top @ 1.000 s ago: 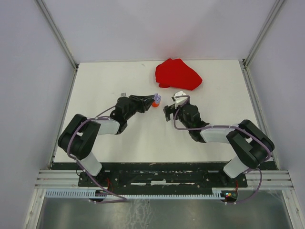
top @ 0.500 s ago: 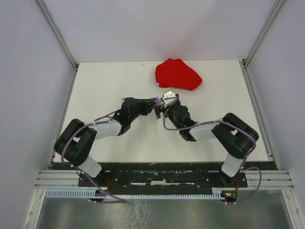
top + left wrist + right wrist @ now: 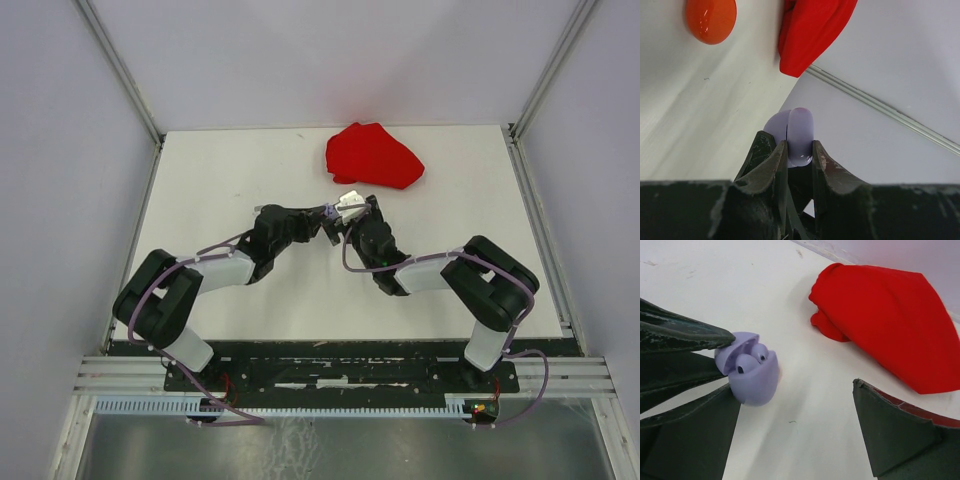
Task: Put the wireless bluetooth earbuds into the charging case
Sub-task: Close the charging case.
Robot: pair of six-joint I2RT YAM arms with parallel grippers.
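The left gripper [image 3: 799,148] is clamped on the lilac case [image 3: 800,127], pinching it by its flat sides and holding it above the table [image 3: 220,180]. This looks meant to steady the case and turn its mouth toward the other arm. In the right wrist view the lid is tipped back at 11 o'clock and two lilac earbuds [image 3: 743,365] sit side by side in the wells, so for this pair the insertion seems done or nearly so; whether they are fully seated cannot be told. The right gripper [image 3: 796,387] faces the case with its jaws spread wide and nothing between them, probably placed to press the buds down or close the lid. A crumpled red cloth [image 3: 375,155] lies at about 1 o'clock from the two grippers. A glossy orange piece [image 3: 710,20] rests on the table at 11 o'clock from the case in the left wrist view. No brand, label or writing can be read on anything.
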